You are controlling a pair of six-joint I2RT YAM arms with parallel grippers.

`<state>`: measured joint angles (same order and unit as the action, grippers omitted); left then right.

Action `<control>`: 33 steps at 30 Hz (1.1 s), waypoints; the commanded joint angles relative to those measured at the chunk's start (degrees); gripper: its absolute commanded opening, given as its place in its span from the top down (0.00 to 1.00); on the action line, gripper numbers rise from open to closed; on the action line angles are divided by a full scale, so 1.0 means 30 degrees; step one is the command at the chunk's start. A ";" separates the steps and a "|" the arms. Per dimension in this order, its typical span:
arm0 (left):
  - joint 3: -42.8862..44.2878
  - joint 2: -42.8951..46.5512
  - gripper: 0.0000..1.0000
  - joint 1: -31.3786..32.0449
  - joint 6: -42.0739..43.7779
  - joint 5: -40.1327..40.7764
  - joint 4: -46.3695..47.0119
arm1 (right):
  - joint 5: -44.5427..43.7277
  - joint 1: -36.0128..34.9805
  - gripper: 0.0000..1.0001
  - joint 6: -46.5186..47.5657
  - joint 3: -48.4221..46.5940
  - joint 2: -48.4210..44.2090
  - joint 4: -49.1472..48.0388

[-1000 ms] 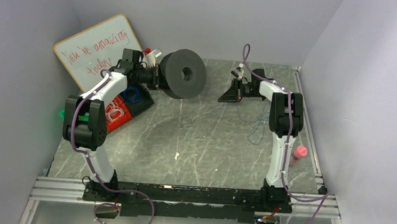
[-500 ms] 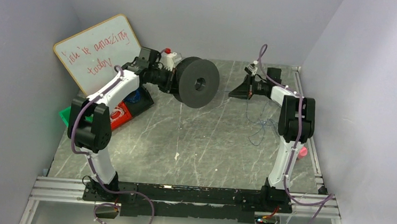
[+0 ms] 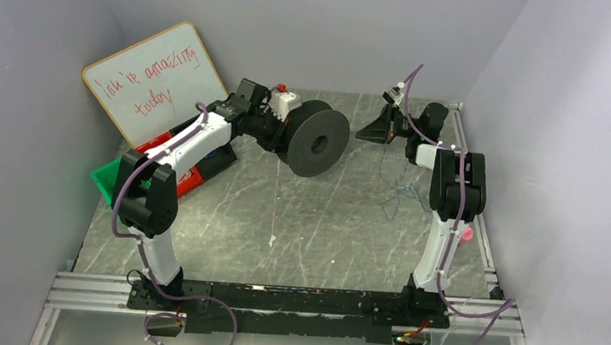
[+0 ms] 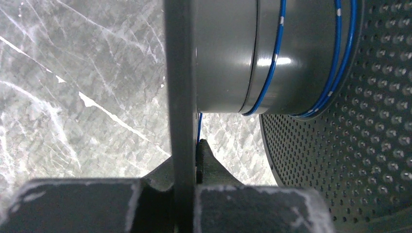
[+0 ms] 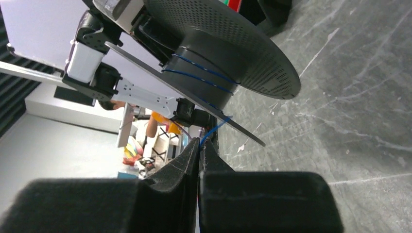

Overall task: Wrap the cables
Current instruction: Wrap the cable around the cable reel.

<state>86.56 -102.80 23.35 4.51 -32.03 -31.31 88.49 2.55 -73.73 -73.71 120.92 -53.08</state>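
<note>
A dark grey spool (image 3: pixel 318 139) hangs above the table at the back centre, turned at an angle. My left gripper (image 3: pixel 283 128) is shut on one thin flange (image 4: pixel 180 97) of it, fingertips either side (image 4: pixel 191 156). Thin blue cable (image 4: pixel 275 58) runs in a few turns round the hub, next to the perforated flange (image 4: pixel 340 145). My right gripper (image 3: pixel 360 133) sits just right of the spool, shut on the blue cable (image 5: pixel 214 130) at its fingertips (image 5: pixel 200 141). The strand leads up to the spool (image 5: pixel 218 53). Loose blue cable (image 3: pixel 396 188) straggles on the table by the right arm.
A whiteboard (image 3: pixel 149 78) leans at the back left. Below it lie a red bin (image 3: pixel 178 175) and a green piece (image 3: pixel 108 178). A pink object (image 3: pixel 465 233) lies by the right rail. The aluminium frame (image 3: pixel 275 302) runs along the near edge.
The left arm has carried the spool to the right and turned it more edge-on. The right gripper has drawn back to the right and toward the far wall, still on the cable.
</note>
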 commanded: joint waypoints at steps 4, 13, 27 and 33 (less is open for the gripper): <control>0.1154 -0.0589 0.98 0.0362 0.0081 0.3048 0.0413 | 0.0266 -0.0120 0.94 -0.9597 -0.0607 0.0652 -1.2897; 0.1211 -0.0956 0.98 0.0389 -0.0400 0.4700 0.0652 | 0.0157 -0.0966 0.89 -0.9278 -0.0399 -0.0117 -1.2797; 0.1409 -0.1166 0.98 0.0381 -0.0874 0.6597 0.0707 | -0.0168 -0.2356 0.89 -0.6852 0.0021 -0.0805 -1.0235; 0.1378 -0.1194 0.98 0.0374 -0.0998 0.7105 0.0798 | -0.2006 -0.2489 0.89 0.2770 0.0353 -0.2911 0.2209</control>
<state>87.94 -106.78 25.15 3.31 -14.50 -31.33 87.11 -4.62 -89.03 -72.49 120.09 -72.77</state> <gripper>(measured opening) 0.059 0.112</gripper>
